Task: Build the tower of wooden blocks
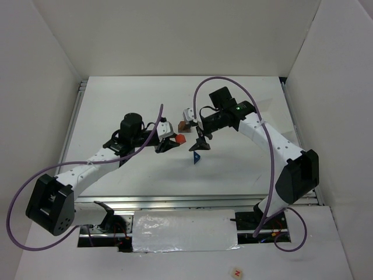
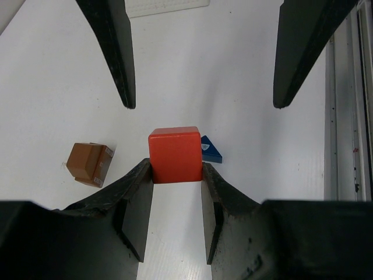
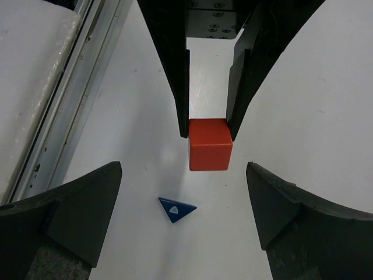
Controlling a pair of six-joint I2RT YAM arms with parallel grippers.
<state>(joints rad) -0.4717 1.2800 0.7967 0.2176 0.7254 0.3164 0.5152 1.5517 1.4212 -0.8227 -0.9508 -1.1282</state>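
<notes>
Left wrist view: blue wedge (image 2: 212, 150) partly hidden behind red cube (image 2: 175, 154). White textured object (image 2: 166, 5) cut off by top edge, identity unclear. Top view: brown block (image 1: 183, 125) partly hidden under right gripper (image 1: 200, 142), shape unresolved.

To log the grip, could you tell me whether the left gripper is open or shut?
Shut: the left gripper clamps the red cube, a finger pressed on each side.
</notes>
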